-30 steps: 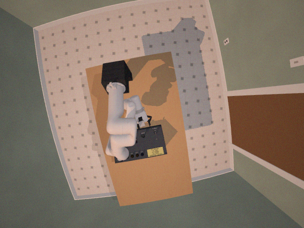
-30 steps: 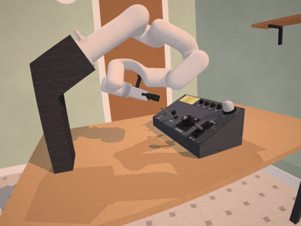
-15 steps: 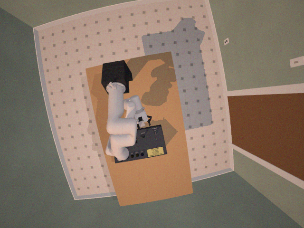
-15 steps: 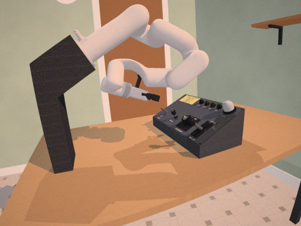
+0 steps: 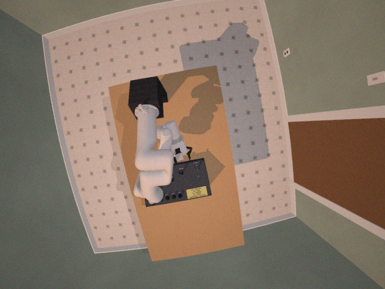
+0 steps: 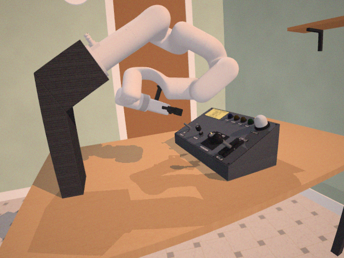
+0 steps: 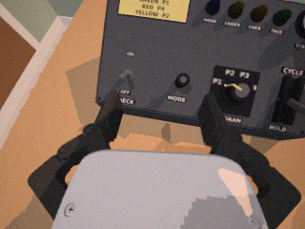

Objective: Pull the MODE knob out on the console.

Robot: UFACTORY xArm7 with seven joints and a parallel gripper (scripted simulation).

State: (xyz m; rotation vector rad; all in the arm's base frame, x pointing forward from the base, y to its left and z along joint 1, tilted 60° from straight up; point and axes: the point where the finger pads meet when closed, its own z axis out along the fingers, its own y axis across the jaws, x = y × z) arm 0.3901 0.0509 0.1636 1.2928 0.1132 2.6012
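Note:
A dark grey console (image 6: 227, 141) stands on the wooden table. Its small black MODE knob (image 7: 182, 79) sits on the sloped panel above its label, and also shows in the exterior view (image 6: 198, 128). My gripper (image 7: 160, 102) is open and empty. It hovers in front of the console's low edge, apart from the panel, with the MODE knob lying between the lines of its two fingers. In the exterior view the gripper (image 6: 173, 110) is in the air, above and to the left of the console.
On the panel are a CHECK toggle (image 7: 126, 76), a program dial (image 7: 238, 91), a CYCLE lever (image 7: 291, 102), a row of coloured buttons (image 7: 247, 10), a yellow placard (image 7: 154, 9) and a white dome (image 6: 260, 121). The black arm pedestal (image 6: 62, 116) stands at the left.

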